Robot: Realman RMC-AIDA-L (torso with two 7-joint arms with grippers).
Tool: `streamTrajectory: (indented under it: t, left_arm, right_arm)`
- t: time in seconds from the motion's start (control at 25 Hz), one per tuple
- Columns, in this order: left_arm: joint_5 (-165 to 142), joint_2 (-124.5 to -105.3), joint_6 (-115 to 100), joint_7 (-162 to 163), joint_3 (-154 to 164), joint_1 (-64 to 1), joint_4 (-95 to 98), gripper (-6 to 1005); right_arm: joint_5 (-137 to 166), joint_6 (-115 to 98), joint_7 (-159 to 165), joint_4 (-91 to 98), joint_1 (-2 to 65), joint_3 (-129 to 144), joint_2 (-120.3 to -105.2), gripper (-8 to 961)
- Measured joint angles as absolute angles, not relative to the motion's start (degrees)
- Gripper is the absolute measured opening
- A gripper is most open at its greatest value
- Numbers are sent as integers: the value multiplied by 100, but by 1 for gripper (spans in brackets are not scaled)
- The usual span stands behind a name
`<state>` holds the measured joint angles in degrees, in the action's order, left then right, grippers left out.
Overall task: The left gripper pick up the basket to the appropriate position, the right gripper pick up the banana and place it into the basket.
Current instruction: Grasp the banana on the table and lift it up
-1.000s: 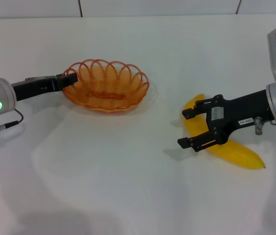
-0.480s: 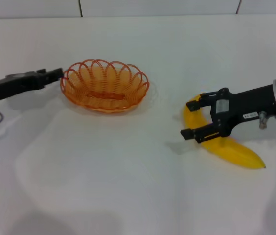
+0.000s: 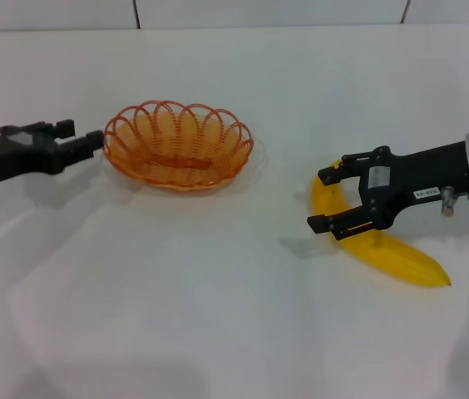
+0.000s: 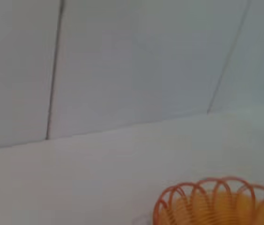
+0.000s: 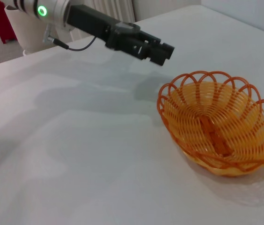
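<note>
The orange wire basket (image 3: 178, 146) sits on the white table, back left of centre; it also shows in the left wrist view (image 4: 218, 204) and the right wrist view (image 5: 218, 124). My left gripper (image 3: 83, 135) is just left of the basket's rim, apart from it, with its fingers open and empty; it also shows in the right wrist view (image 5: 162, 51). The yellow banana (image 3: 401, 258) lies on the table at the right. My right gripper (image 3: 322, 200) is open, with both fingers above the banana's upper part.
The white table (image 3: 218, 316) stretches wide between the basket and the banana and in front of both. A tiled wall (image 3: 268, 12) stands at the table's far edge. The left arm's silver body with a green light (image 5: 42, 10) shows in the right wrist view.
My left gripper has let go of the basket's rim and drawn back to the left. My right gripper has shifted slightly right over the banana and stays open. The basket has stayed put.
</note>
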<state>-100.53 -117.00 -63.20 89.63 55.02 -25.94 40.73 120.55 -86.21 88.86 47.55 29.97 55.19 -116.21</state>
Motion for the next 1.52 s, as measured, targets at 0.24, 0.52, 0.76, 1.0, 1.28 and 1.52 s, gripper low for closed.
streamTrajectory:
  t: [0.24, 0.52, 0.76, 1.0, 1.28, 1.52]
  left_arm:
    - [-9570, -11704, -6382, 7887, 5537, -2329, 4083, 593]
    - [-8689, -11674, -7142, 6926, 5525, -1909, 4068, 590]
    - [-8998, -11631, -7792, 7012, 5507, -1859, 4067, 589]
    - [-9176, -11645, -7796, 7013, 5521, -1782, 3989, 589]
    - [-9304, -11646, -7756, 6947, 5490, -1807, 3740, 589]
    - [-9323, -11645, -7720, 6782, 5476, -1754, 3580, 589]
  right_arm:
    - [12049, -8498, 8878, 4728, 2997, 5519, -11628, 878]
    - [12046, -8479, 8887, 4755, 2997, 5522, -11641, 877]
    - [12041, -8504, 9278, 5186, 2967, 5754, -11691, 876]
    - [12109, -8434, 10296, 6433, 2539, 6562, -11708, 875]
    - [13086, -8264, 11893, 7835, 2123, 7477, -11710, 873]
    - [13576, -8409, 12457, 7939, 2129, 7788, -11694, 874]
